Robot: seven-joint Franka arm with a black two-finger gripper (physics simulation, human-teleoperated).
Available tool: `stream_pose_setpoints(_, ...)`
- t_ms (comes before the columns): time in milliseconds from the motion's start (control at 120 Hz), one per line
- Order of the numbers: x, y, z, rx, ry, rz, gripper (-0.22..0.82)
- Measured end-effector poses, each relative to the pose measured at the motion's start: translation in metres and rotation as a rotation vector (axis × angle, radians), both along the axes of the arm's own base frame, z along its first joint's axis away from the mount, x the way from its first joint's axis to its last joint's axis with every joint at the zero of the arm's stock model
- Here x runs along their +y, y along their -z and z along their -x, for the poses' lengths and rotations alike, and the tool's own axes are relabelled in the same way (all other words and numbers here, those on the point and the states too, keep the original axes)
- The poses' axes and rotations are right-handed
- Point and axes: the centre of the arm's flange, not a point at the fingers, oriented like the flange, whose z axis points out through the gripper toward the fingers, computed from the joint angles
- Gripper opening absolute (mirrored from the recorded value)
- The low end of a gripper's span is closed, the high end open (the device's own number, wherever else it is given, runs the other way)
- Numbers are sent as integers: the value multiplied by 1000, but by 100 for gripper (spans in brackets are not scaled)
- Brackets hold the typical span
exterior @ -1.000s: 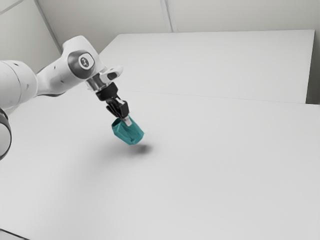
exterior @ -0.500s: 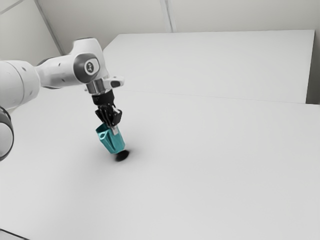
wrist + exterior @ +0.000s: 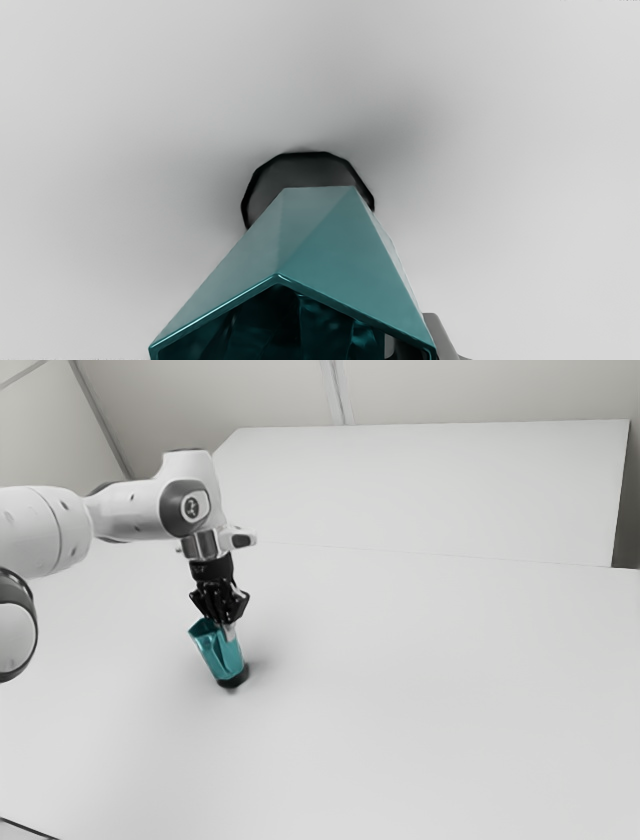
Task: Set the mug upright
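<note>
Since your gripper (image 3: 229, 629) is clamped on the mug (image 3: 221, 655) by its wall near the rim (image 3: 276, 276), turning the wrist should level it. It leans below the jaws, mouth upward, base at its shadow (image 3: 305, 170); touching, you can't tell. Table (image 3: 430, 700) spreads around, leaving straightening room, though a base edge could catch.

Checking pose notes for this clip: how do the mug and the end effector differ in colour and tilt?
The mug is teal; the end effector is mostly black, with pale tips. The mug leans, its mouth toward the exterior view's left; the end effector points nearly straight down. Both have angular outlines.
</note>
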Motion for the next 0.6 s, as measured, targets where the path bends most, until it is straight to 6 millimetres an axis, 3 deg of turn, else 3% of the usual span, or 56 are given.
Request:
stream_pose_setpoints(275,-2,10,-1,14,-46,-16,-13)
stream_pose_setpoints(500,-6,10,-1,15,-72,-20,11)
stream_pose_setpoints(600,-10,8,-2,12,-77,-20,27)
